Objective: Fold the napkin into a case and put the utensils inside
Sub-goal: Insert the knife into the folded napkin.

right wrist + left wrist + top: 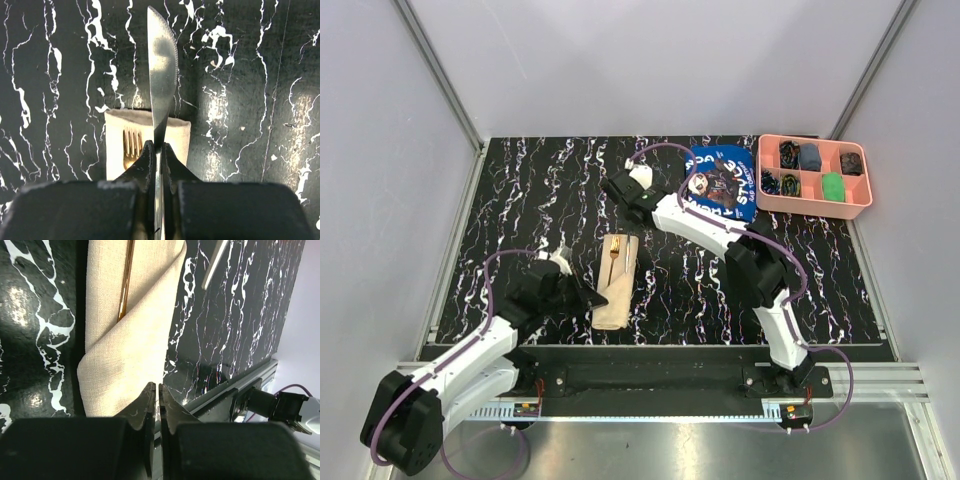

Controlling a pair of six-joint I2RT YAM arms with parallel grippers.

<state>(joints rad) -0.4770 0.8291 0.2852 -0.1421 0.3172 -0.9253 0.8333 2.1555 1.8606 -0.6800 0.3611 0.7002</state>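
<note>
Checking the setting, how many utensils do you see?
2: a gold fork tucked in the napkin case, a silver knife clamped in the right gripper. More may hide in the fold.

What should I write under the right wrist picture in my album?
The right gripper pinches a silver knife; behind it lies the folded napkin with a gold fork tucked in.

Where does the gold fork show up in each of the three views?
Top external: fork at centre, lying on the case.
Left wrist: its handle upper left of centre, under the case's fold.
Right wrist: its tines lower left of centre, beside the knife.
Shared landmark: the beige case.
</note>
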